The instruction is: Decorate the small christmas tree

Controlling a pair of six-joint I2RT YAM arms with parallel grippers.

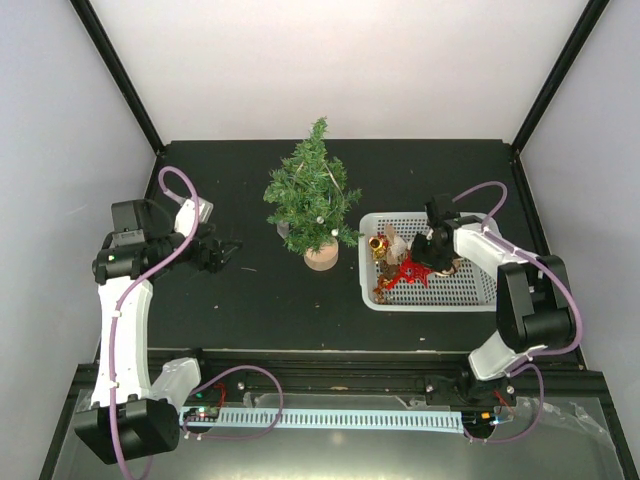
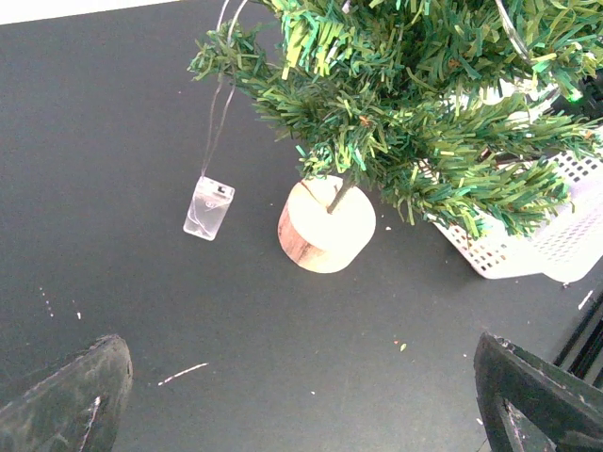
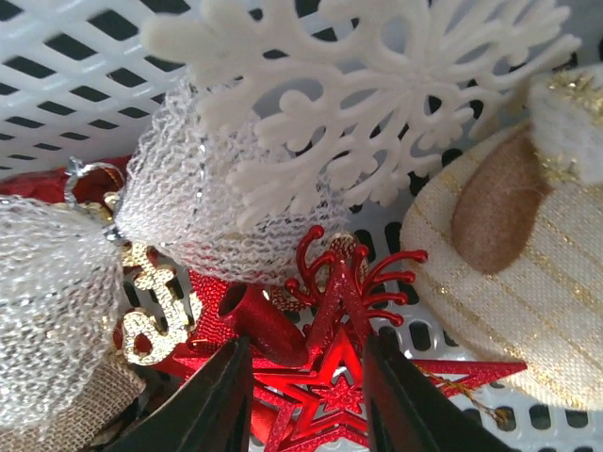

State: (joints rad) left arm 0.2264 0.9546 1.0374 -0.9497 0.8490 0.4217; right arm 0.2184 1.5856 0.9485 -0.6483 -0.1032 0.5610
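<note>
- While I watch, the left end effector (image 1: 224, 252) hovers wide open.
- The small christmas tree (image 1: 312, 195) stands upright on the surface (image 1: 250, 310), beside the white basket (image 1: 430, 303).
- Right end effector (image 3: 306, 341): narrow around a red star (image 3: 320, 400); grip I cannot tell.

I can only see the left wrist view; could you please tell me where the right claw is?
Observer: The right claw is down inside the white basket, its fingers either side of a red star ornament; whether they pinch it, I cannot tell.
Operator: Thanks. What else lies by that star?
Observer: A white snowflake ornament lies just beyond it.
Operator: Is the whole tree upright?
Observer: Yes, the top view shows the small christmas tree standing upright, to the left of the basket.
</note>
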